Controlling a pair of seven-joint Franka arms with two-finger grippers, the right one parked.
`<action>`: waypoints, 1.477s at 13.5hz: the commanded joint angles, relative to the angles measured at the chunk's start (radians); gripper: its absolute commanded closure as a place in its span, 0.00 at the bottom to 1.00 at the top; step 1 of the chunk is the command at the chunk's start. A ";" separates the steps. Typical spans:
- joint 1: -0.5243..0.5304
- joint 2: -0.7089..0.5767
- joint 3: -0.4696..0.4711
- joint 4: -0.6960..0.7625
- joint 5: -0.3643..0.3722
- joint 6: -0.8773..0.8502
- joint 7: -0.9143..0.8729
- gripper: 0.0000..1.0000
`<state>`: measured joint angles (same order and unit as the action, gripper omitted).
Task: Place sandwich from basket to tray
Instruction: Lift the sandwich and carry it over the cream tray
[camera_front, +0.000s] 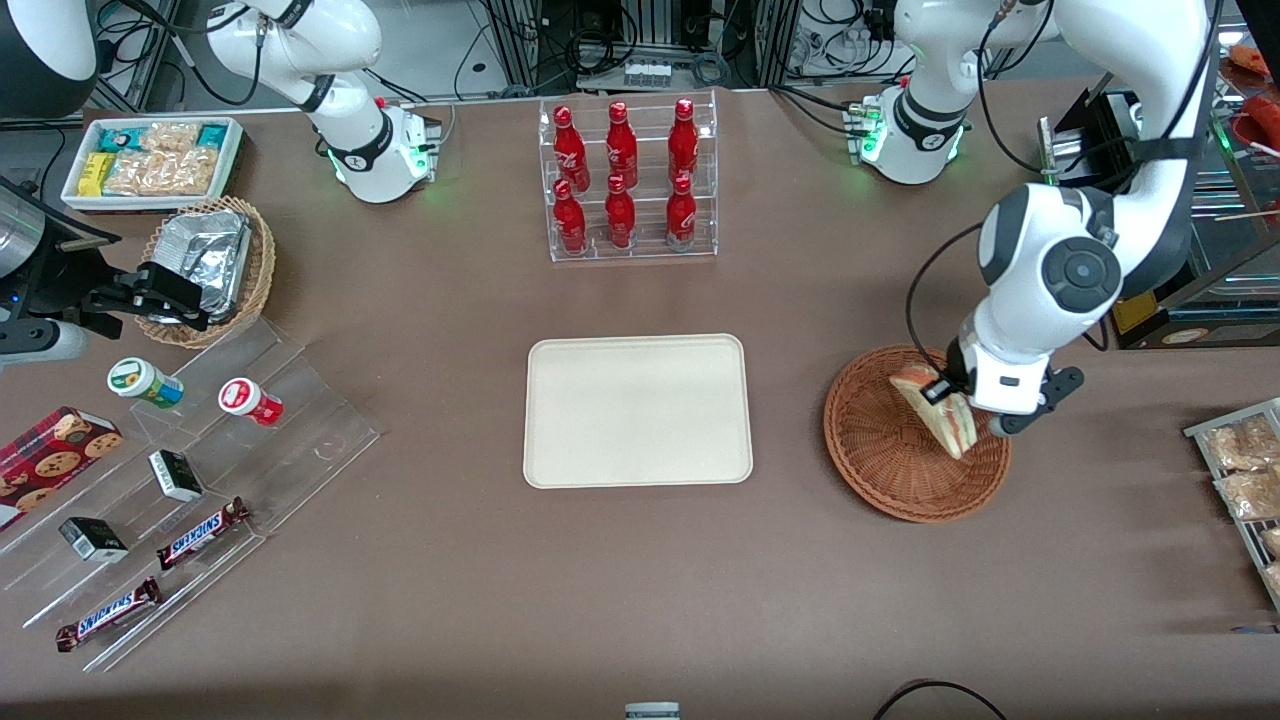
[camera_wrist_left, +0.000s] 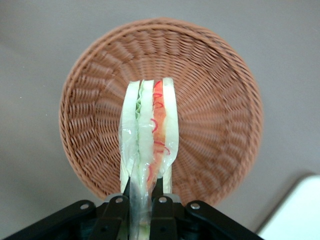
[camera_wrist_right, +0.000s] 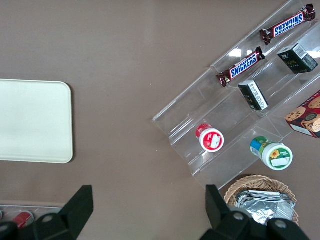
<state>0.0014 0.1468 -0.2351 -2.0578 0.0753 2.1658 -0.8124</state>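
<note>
Wicker basket (camera_front: 900, 465) under tool-gripped (camera_wrist_left: 142, 192) sandwich (camera_wrist_left: 149, 130).

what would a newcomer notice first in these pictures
The left arm's tool is shut on a wrapped sandwich, holding it just above the round wicker basket. Beside it the cream tray lies bare mid-table, and red bottles stand in a clear rack farther from the camera.

The front camera looks down from high over the whole table (camera_front: 800, 300). The working wrist camera peers closely past the gripper (camera_wrist_left: 142, 200) into the basket (camera_wrist_left: 210, 75), with the tray (camera_wrist_left: 295, 210) shared.
</note>
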 joint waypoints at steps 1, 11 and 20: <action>-0.008 -0.004 -0.073 0.050 0.014 -0.053 0.033 1.00; -0.147 0.077 -0.266 0.087 0.086 -0.001 0.033 1.00; -0.230 0.243 -0.286 0.093 0.153 0.293 0.035 1.00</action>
<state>-0.2198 0.3368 -0.5207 -2.0021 0.2085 2.4107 -0.7869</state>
